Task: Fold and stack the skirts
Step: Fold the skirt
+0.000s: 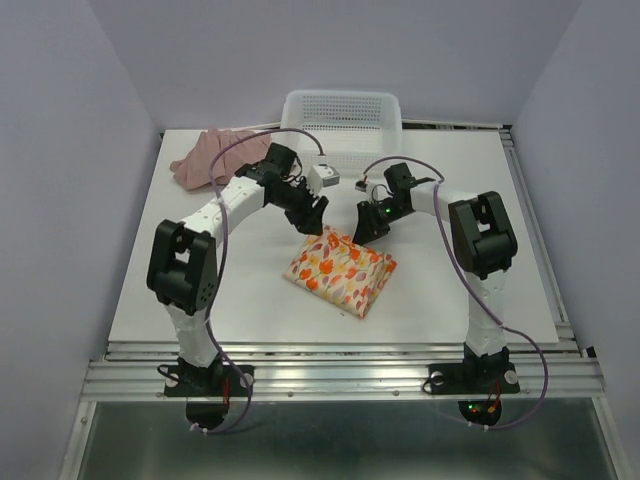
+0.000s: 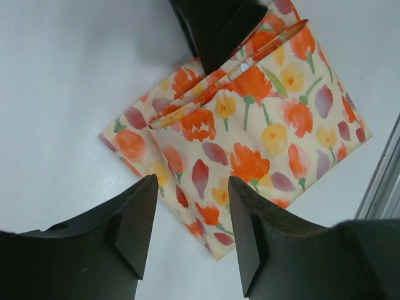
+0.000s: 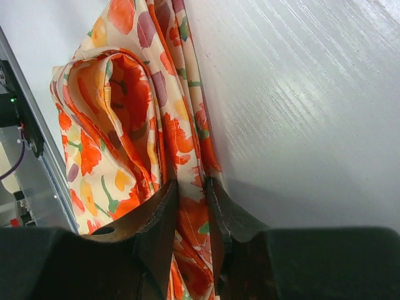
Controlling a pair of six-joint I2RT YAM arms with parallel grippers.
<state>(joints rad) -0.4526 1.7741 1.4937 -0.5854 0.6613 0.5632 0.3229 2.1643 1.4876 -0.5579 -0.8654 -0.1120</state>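
Observation:
The cream skirt with orange, red and yellow flowers (image 1: 340,272) lies folded into a rough square in the middle of the table. My right gripper (image 1: 362,232) sits at its far edge, and the right wrist view shows that gripper (image 3: 192,184) shut on a layered edge of the printed skirt (image 3: 119,125). My left gripper (image 1: 318,212) hovers just left of it, open, and in its own view (image 2: 192,187) nothing lies between its fingers above a corner of the skirt (image 2: 250,144). The dusty pink skirt (image 1: 208,155) lies crumpled at the back left.
A white mesh basket (image 1: 340,97) stands at the back centre, just behind both grippers. A metal rail (image 1: 340,350) runs along the table's near edge. The right gripper's dark finger (image 2: 219,25) shows at the top of the left wrist view.

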